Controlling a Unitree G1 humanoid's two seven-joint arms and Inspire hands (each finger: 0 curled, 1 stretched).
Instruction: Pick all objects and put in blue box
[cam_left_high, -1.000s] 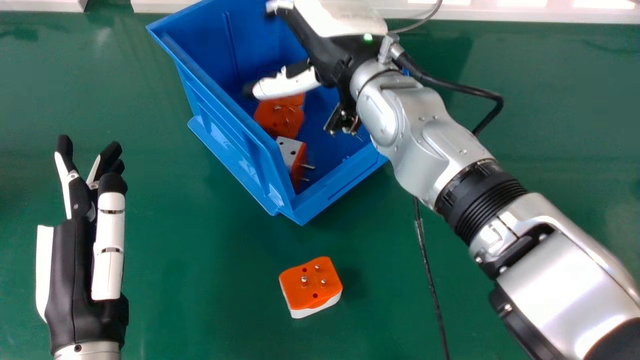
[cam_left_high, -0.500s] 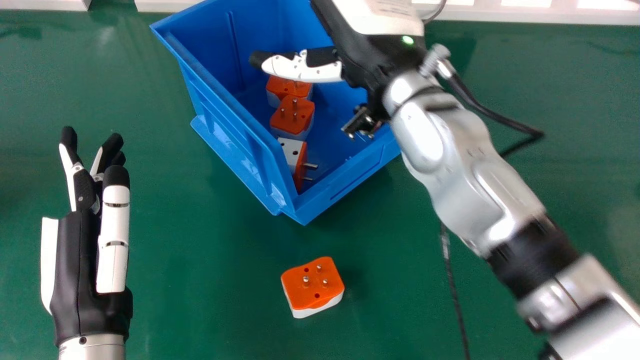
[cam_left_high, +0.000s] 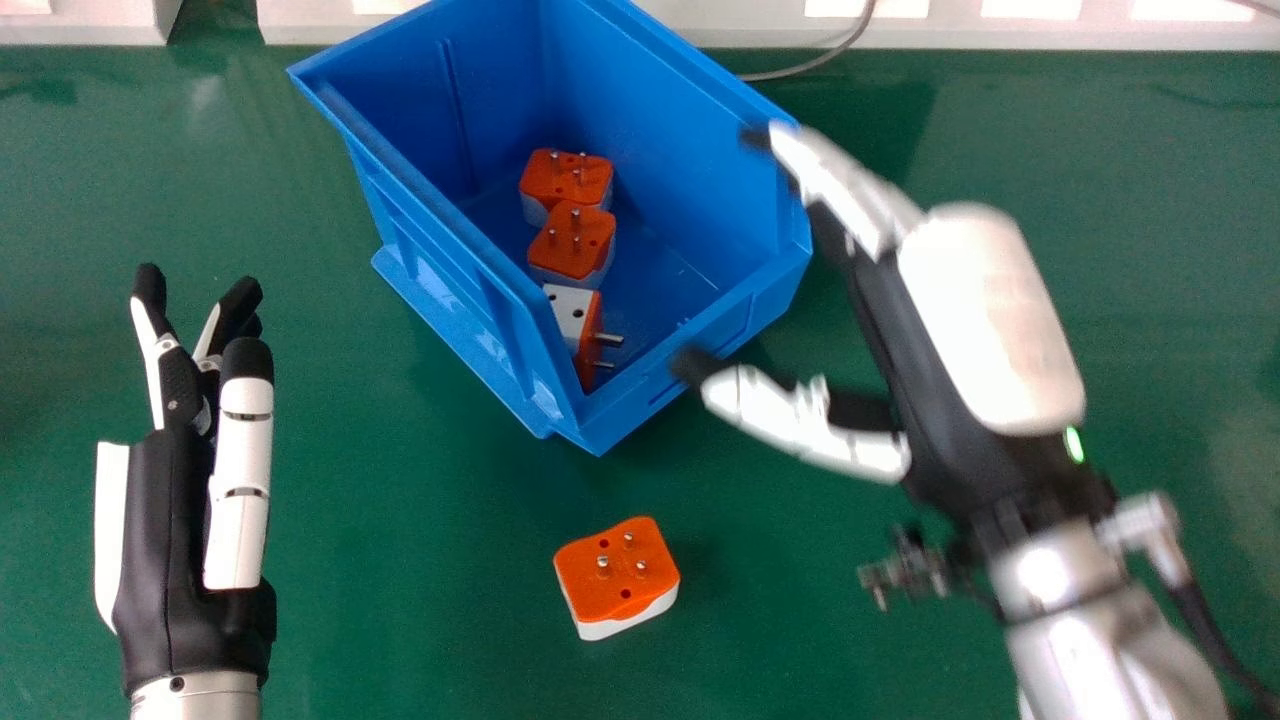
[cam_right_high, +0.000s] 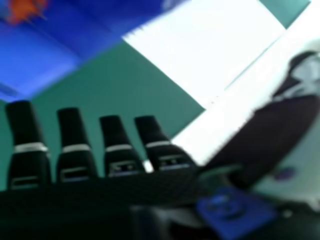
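orange and white loose plug (cam_left_high: 617, 577): left of the right hand and nearer the robot. it sits flat on the green table (cam_left_high: 400, 560), pins up, maybe because its white side makes a good flat bottom. it looks like the last one to pick up.
left hand (cam_left_high: 170, 500): well apart from the right hand, over on the left. its fingers are loose and nearly straight, and it has nothing. it is likely kept there to be out of the way.
right hand (cam_left_high: 975, 370): wide open, thumb far from the fingers, with nothing in it. that wide gap should help it go around the loose plug. it will need to come left and back toward the robot, and a bump could push the plug away.
blue box (cam_left_high: 430, 270): left of the right hand, open side up, so plugs can drop in.
near plug in box (cam_left_high: 587, 330): left of the right hand, tipped on its side, pins toward that hand. maybe it fell that way.
middle plug (cam_left_high: 572, 240): past the tipped one, pins up.
far plug (cam_left_high: 566, 180): farthest from the right hand, pins up, just beside the middle plug.
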